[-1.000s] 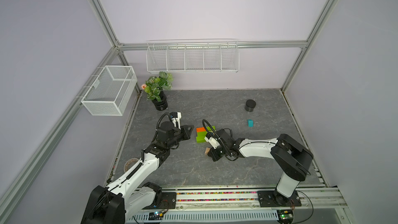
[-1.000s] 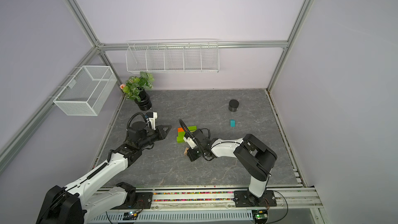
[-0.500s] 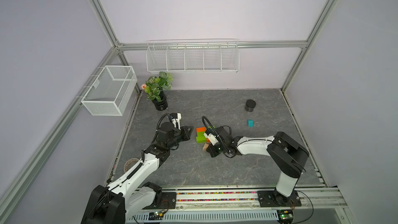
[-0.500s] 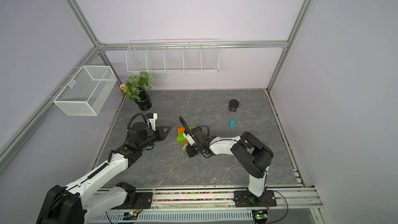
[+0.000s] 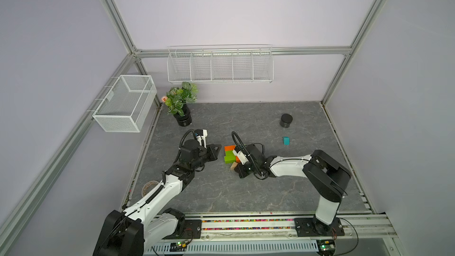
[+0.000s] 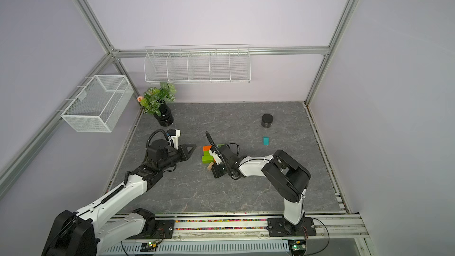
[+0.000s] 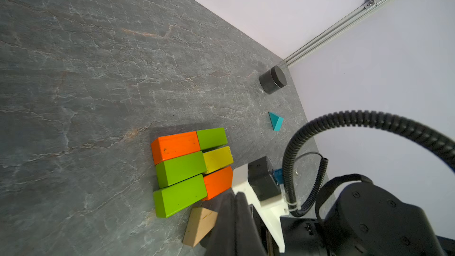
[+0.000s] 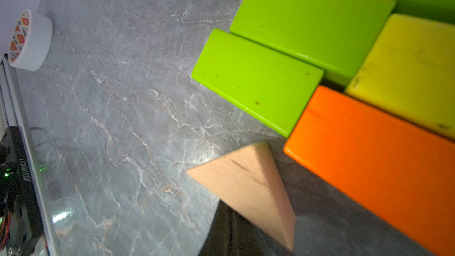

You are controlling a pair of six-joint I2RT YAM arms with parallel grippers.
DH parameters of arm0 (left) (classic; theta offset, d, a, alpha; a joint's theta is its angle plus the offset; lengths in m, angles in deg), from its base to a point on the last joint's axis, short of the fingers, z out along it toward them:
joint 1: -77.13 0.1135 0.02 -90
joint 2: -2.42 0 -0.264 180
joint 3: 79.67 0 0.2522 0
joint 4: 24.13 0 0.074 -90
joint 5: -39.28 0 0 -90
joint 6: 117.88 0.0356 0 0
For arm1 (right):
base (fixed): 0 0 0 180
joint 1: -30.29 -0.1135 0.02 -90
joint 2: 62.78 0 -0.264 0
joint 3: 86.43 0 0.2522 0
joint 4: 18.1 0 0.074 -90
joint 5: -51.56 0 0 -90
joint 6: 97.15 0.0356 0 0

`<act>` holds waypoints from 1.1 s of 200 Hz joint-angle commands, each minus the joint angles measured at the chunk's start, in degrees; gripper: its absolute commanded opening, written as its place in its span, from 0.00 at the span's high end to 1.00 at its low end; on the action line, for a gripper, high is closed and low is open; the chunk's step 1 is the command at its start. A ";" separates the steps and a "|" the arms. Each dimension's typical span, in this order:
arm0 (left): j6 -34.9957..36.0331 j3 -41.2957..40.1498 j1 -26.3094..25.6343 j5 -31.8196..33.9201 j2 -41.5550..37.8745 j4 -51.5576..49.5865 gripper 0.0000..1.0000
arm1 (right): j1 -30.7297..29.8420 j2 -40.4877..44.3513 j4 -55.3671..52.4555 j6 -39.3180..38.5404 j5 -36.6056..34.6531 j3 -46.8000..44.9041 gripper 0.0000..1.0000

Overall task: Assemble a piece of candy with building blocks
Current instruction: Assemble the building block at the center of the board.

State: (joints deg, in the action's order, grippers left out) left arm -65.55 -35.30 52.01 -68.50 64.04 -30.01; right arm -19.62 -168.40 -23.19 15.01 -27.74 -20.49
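Nudging the tan triangle (image 7: 199,225) nearer the bricks (image 7: 181,168), the right jaws stay pressed together, like the left jaws.

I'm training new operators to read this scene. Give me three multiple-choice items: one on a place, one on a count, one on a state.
1. Where is the teal triangle?
A) alone on the table, apart from the bricks
B) stacked on top of them
C) off the table entirely

2. How many green bricks are there?
A) one
B) two
C) three

3. The right hand is:
A) wide open
B) shut, at the tan triangle
C) clamped on a green brick

Answers: 1 A, it lies by itself, nearer the black jar. 2 C, the left wrist view shows three. 3 B, its tips are together right beside the triangle.
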 commanded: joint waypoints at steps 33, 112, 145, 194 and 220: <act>-0.57 -0.68 0.27 0.31 0.59 0.74 0.97 | 0.26 -0.28 2.82 1.77 -1.52 0.11 0.93; -7.50 -0.90 4.91 3.69 3.74 -3.93 1.00 | -0.40 18.41 -5.10 1.87 2.46 -8.21 0.93; -10.06 -0.36 5.17 2.97 8.75 -2.98 1.00 | 1.82 34.77 -13.11 -0.45 -10.47 -12.10 0.92; -13.64 0.68 5.11 -4.59 19.79 1.60 1.00 | 15.04 25.25 -10.92 -2.80 -6.14 -10.90 0.93; -13.50 0.50 4.94 -3.86 20.05 -0.22 1.00 | 16.62 16.28 -8.95 -5.15 -3.48 -7.14 0.93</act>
State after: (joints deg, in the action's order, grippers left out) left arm -77.37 -35.32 56.99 -71.08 84.28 -30.95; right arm -3.71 -146.61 -32.50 12.97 -34.25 -30.41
